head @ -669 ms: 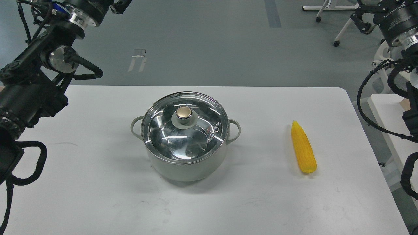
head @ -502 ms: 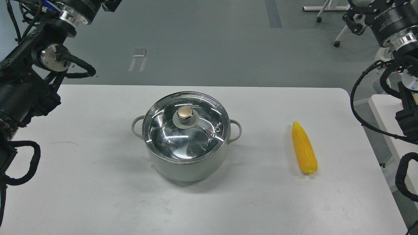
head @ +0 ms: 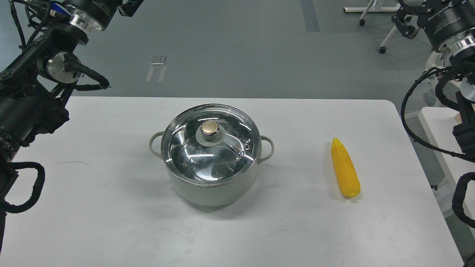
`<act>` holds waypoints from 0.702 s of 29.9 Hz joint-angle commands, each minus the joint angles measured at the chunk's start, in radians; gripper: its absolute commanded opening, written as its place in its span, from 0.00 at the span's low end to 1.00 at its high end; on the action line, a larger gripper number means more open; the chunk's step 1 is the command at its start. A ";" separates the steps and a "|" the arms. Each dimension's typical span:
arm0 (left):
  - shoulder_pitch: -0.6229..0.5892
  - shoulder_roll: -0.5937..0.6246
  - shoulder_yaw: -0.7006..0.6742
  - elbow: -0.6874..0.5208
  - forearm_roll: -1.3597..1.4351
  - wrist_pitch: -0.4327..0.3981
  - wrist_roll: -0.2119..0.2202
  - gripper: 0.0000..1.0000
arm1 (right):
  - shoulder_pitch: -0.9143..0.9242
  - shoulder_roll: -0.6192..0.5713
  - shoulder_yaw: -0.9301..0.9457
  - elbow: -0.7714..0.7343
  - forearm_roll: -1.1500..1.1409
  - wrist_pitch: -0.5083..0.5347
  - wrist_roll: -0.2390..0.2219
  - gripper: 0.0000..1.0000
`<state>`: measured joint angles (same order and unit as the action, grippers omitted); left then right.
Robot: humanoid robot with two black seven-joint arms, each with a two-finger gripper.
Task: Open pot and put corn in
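The pot (head: 211, 163) sits at the middle of the white table (head: 92, 222), and its glass lid (head: 207, 154) with the gold knob (head: 209, 128) is seated squarely on the rim, so I judge nothing of the task is done yet: I am at the very first step, getting the lid off. The corn (head: 345, 168) lies well apart to the pot's right, flat on the table, pointed tip away from me, blunt end toward me.

The next move, as I read it, calls for bringing one gripper down over the knob from above, closing on it and lifting straight up (the knob is small and rounded, so a centred pinch matters), then finding bare table for the lid before going for the cob.

Both my arms are raised high and wide of the table. The left arm (head: 37, 100) climbs the left edge and the right arm (head: 449, 26) the upper right corner; both run out of view at the top, so neither gripper is visible and I cannot tell how their fingers stand.
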<state>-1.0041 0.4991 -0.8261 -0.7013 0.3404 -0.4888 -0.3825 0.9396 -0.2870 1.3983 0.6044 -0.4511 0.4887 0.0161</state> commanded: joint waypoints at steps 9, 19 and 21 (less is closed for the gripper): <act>0.071 0.162 0.088 -0.439 0.289 0.169 0.002 0.96 | -0.008 -0.053 0.024 0.020 0.008 0.000 0.013 1.00; 0.081 0.300 0.173 -0.810 0.960 0.205 -0.012 0.95 | -0.036 -0.055 0.084 0.044 0.009 0.000 0.013 1.00; 0.108 0.295 0.183 -0.817 1.138 0.207 -0.015 0.93 | -0.045 -0.075 0.096 0.063 0.009 0.000 0.013 1.00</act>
<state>-0.9218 0.7921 -0.6571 -1.4948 1.2582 -0.2833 -0.3935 0.9078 -0.3448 1.4777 0.6498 -0.4418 0.4887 0.0292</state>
